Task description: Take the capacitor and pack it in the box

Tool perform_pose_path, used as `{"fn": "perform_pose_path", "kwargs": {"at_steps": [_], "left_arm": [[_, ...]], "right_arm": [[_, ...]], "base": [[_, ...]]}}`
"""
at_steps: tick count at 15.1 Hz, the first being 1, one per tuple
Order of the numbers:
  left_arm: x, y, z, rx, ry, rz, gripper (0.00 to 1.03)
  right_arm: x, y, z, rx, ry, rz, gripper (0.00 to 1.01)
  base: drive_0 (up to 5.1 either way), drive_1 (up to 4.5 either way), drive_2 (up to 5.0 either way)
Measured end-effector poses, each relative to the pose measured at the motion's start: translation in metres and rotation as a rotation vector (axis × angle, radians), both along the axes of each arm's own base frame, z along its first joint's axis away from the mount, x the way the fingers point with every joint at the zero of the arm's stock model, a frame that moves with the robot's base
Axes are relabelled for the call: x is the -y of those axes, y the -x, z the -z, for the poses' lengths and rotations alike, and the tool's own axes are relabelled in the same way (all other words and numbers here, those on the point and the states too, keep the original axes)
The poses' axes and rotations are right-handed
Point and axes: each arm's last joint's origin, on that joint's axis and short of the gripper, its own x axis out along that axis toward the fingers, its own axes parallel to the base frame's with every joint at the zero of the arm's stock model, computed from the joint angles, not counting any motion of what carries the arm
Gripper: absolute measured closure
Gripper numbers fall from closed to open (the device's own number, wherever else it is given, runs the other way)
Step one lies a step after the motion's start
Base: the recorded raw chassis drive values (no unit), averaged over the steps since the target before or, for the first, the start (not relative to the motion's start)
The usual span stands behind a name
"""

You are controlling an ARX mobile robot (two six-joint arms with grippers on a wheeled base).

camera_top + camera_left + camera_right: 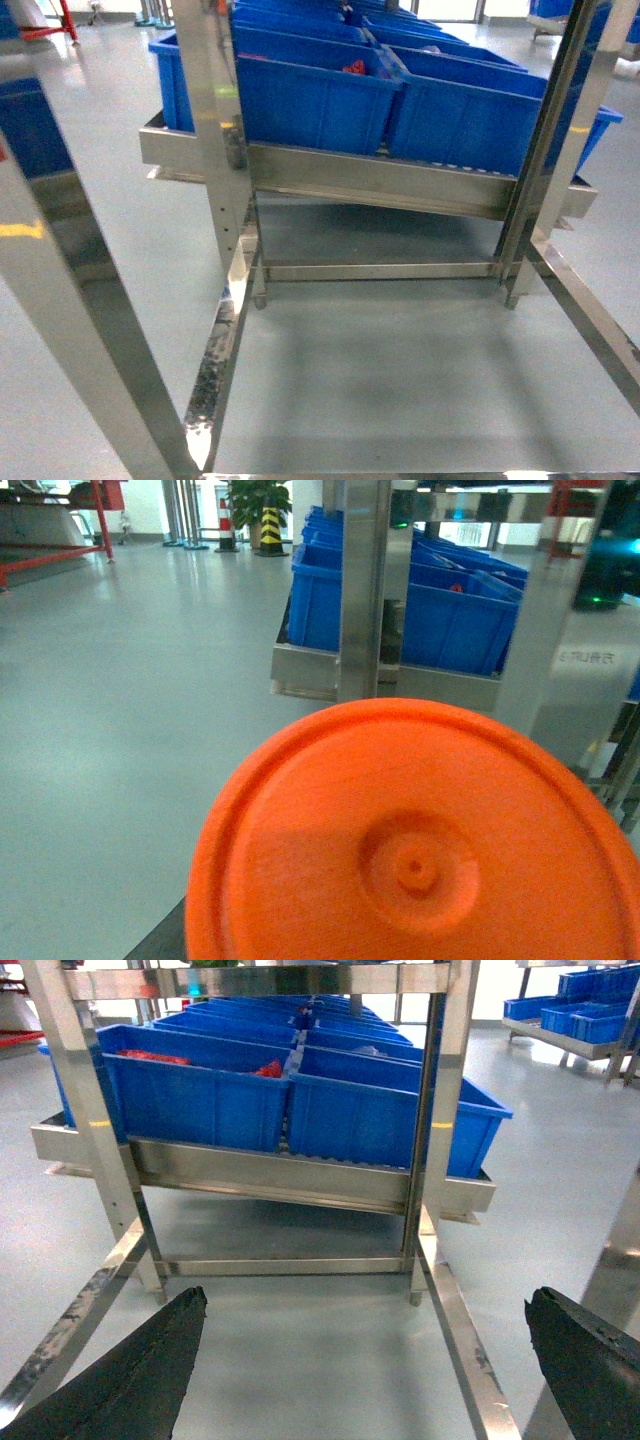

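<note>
The box is out of view in all three views. Small red pieces lie in a blue bin on the rack, too small to say whether they are the capacitor; the right wrist view shows red pieces in a bin too. My right gripper is open, its two black fingers wide apart with nothing between them, low in front of the rack. A large orange round disc fills the lower left wrist view and hides where the left jaws would be. Neither gripper shows in the head view.
A steel rack carries rows of blue bins on a tilted shelf. Steel uprights and low floor rails frame grey floor beneath the shelf. More blue bins stand at the far right.
</note>
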Motion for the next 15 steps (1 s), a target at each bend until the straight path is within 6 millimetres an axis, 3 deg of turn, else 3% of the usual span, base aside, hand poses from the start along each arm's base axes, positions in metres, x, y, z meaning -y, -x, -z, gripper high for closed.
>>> {"fn": "perform_pose_path", "kwargs": {"at_steps": [15], "left_arm": [[0.0000, 0.0000, -0.0001, 0.001, 0.000, 0.000, 0.60]], "right_arm": [[0.0000, 0.0000, 0.0002, -0.002, 0.000, 0.000, 0.03]], "base": [[-5.0, 2.44, 2.4]]}}
